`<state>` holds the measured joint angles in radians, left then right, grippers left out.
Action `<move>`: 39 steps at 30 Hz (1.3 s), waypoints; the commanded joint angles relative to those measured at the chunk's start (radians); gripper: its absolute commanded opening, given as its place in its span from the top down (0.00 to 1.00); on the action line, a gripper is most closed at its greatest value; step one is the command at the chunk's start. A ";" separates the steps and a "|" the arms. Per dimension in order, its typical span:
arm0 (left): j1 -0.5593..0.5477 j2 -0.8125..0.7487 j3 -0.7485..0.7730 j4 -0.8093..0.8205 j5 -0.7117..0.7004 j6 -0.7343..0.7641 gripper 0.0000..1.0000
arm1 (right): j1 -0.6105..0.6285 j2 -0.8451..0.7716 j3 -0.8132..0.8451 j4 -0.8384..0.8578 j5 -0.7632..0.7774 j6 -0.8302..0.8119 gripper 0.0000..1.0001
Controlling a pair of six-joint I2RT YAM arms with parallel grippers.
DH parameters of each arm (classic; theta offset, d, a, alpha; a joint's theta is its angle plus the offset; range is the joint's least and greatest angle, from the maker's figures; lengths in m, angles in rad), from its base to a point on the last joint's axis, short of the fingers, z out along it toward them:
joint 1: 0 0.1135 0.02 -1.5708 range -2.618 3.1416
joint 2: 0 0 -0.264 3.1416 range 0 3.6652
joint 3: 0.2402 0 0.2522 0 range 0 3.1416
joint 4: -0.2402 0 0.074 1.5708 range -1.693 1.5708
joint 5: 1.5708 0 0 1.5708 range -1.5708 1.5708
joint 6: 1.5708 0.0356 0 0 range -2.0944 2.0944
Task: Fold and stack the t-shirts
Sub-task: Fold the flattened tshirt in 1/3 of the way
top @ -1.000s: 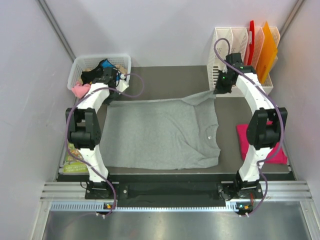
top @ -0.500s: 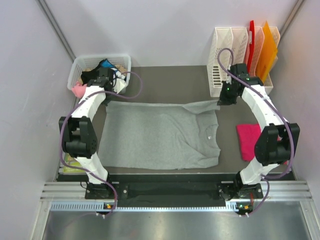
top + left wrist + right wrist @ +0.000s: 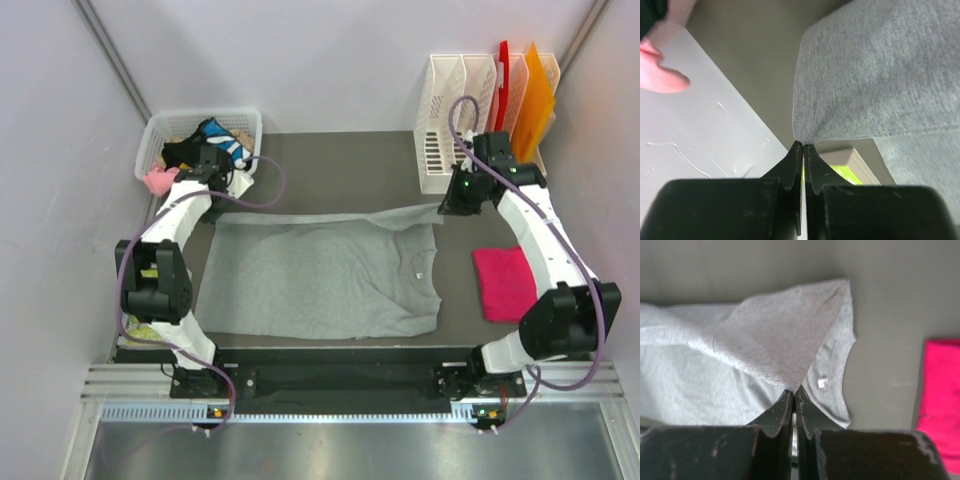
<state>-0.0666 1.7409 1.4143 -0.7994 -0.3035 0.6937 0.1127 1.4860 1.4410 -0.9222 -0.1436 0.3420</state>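
The large light heather-grey t-shirt (image 3: 320,280) lies spread on the dark table, its far edge lifted and folded toward the front. My left gripper (image 3: 222,196) is shut on the shirt's far left corner (image 3: 805,135). My right gripper (image 3: 447,207) is shut on the shirt's far right corner (image 3: 790,380); the collar with its small white label (image 3: 822,383) shows below the raised flap. The magenta-pink shirt (image 3: 505,283) lies folded in a small rectangle at the right, also in the right wrist view (image 3: 940,400).
A white basket (image 3: 158,128) with mixed cloths stands at the back left. A white file rack (image 3: 440,110) holding red and orange folders (image 3: 535,95) stands at the back right. A green-printed sheet (image 3: 140,330) lies at the table's left edge.
Both grippers have moved toward the front, drawing the grey shirt's far edge over the body. The right arm has swung away from over the pink shirt.
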 commanded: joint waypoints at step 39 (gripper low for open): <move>-0.001 -0.205 -0.322 0.005 0.015 -0.056 1.00 | 0.022 -0.242 -0.429 -0.026 -0.099 -0.005 1.00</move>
<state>-0.0669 1.6222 1.1625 -0.7803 -0.2993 0.6312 0.1257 1.3323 1.0431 -0.9104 -0.2256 0.3496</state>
